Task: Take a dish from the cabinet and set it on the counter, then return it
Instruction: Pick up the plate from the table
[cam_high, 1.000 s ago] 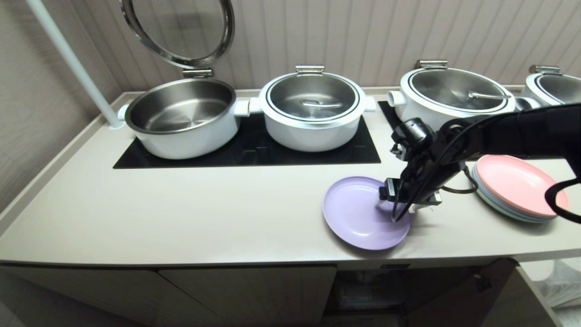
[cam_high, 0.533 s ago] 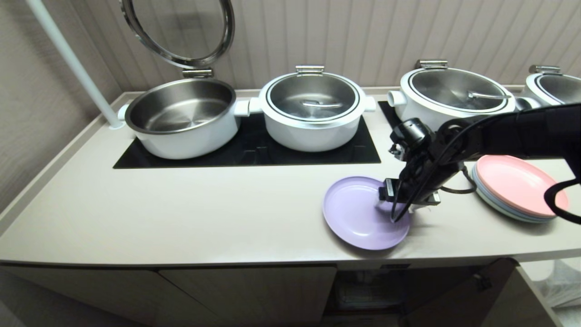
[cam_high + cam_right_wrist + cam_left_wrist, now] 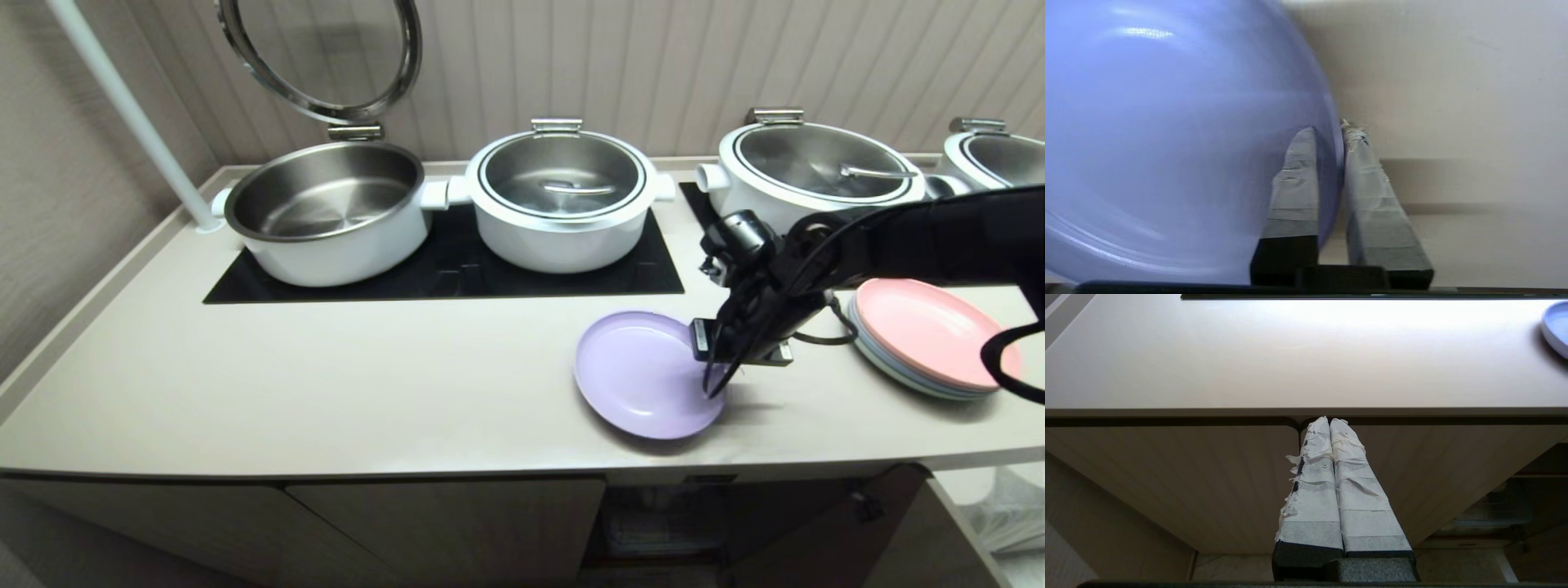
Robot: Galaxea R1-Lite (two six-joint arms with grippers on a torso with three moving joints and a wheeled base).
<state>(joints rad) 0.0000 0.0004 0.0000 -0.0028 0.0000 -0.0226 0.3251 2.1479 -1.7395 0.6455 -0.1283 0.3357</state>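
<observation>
The lavender dish (image 3: 637, 376) lies on the beige counter (image 3: 326, 384), near its front edge. My right gripper (image 3: 717, 384) points down at the dish's right rim and is shut on it. In the right wrist view one taped finger (image 3: 1296, 183) is inside the dish (image 3: 1167, 143) and the other outside, with the rim pinched between them at the right gripper (image 3: 1331, 128). The left gripper (image 3: 1329, 421) hangs shut and empty in front of the cabinet doors (image 3: 1167, 477), below the counter edge. Below the dish the cabinet (image 3: 441, 523) stands open, its inside dark.
On the black cooktop (image 3: 457, 273) behind the dish stand an open white pot (image 3: 326, 208) and a lidded one (image 3: 562, 196); another lidded pot (image 3: 816, 175) stands further right. A pink-topped plate stack (image 3: 931, 335) sits right of the gripper. A white pole (image 3: 131, 114) rises at back left.
The right gripper's fingers have shut on the dish's right rim. The dish has shifted slightly to the left and back on the counter. The left arm has not moved.
</observation>
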